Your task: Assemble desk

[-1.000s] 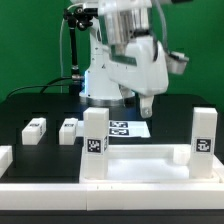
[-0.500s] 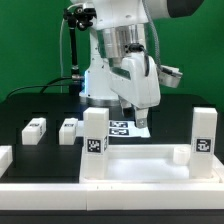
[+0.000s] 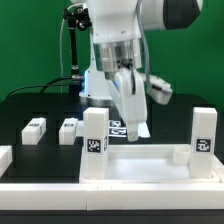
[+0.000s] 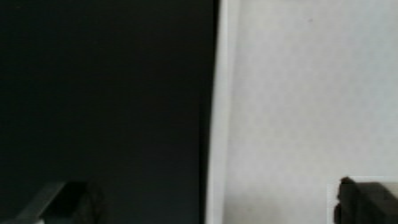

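The white tabletop panel (image 3: 150,160) lies at the front, rim up. Two white tagged legs stand upright in its corners, one on the exterior view's left (image 3: 94,140) and one on the right (image 3: 204,135). Two more tagged legs (image 3: 35,128) (image 3: 68,128) lie loose on the black table at the left. My gripper (image 3: 135,127) points down just behind the panel, between the standing legs, over the marker board (image 3: 122,127). In the wrist view my gripper (image 4: 214,205) is open and empty, with fingertips (image 4: 63,205) far apart over a black-to-white edge.
Low white border rails run along the left (image 3: 5,156) and the front (image 3: 110,190) of the table. The robot's base (image 3: 100,90) stands behind the marker board. The white surface (image 4: 311,100) in the wrist view carries no tags; I cannot tell which part it is.
The gripper has swung toward the exterior view's left and come lower, from beside the marker board's right end to over it. The wrist has turned. The parts have not moved.
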You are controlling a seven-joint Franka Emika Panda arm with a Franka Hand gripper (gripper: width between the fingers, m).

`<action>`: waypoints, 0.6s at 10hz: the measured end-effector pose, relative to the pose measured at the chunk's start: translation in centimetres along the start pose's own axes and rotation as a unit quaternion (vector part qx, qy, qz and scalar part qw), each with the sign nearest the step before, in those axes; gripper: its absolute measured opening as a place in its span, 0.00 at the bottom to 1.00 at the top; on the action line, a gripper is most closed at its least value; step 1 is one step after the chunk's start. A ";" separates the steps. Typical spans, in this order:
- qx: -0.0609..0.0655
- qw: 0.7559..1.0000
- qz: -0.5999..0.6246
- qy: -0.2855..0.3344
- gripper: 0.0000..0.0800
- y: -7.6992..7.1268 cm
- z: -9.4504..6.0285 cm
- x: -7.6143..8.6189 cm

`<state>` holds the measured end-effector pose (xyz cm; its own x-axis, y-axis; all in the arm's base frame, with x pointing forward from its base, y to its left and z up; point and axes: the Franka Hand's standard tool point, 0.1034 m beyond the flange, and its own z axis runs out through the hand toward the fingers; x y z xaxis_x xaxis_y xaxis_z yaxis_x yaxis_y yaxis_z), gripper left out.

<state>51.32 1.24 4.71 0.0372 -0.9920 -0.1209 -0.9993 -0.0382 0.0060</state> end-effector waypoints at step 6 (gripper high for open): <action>-0.022 1.000 0.008 0.018 0.81 -0.7 4.4 -3.1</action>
<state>51.88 4.87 0.74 0.0219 -0.9962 -0.0840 -0.9983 -0.0263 0.0517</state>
